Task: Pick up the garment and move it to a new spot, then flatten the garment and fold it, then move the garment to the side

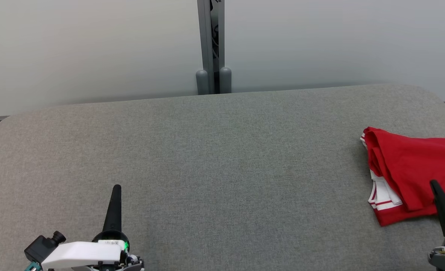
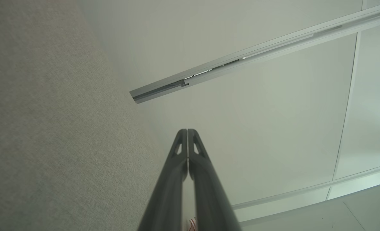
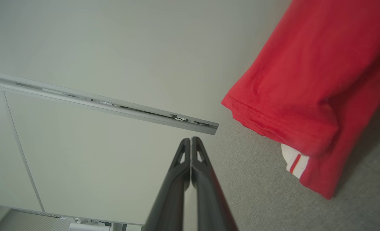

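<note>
The grey fabric-covered bench (image 1: 207, 158) spans the head view from side to side, and its far corners are rounded. Behind it rises a pale wall (image 1: 94, 45).

The garment (image 1: 414, 169), red, lies folded in a loose bundle at the right end of the bench and runs past the right edge of the head view. A striped trim (image 1: 382, 195) of white and red peeks out from under its left side. In the right wrist view the red cloth (image 3: 305, 80) rests on the grey fabric off to one side of the fingers, not between them.

A grey metal post (image 1: 211, 41) stands upright at the middle of the wall, just past the bench's far edge.

The left claw (image 1: 117, 187) sits over bare bench at the lower left, well apart from the garment. Its wrist view (image 2: 187, 130) shows the two dark fingers pressed together tip to tip. The right claw (image 1: 433, 182) is at the lower right, its tip showing over the garment's near edge. Its fingers (image 3: 190, 138) are likewise closed tight against each other.
</note>
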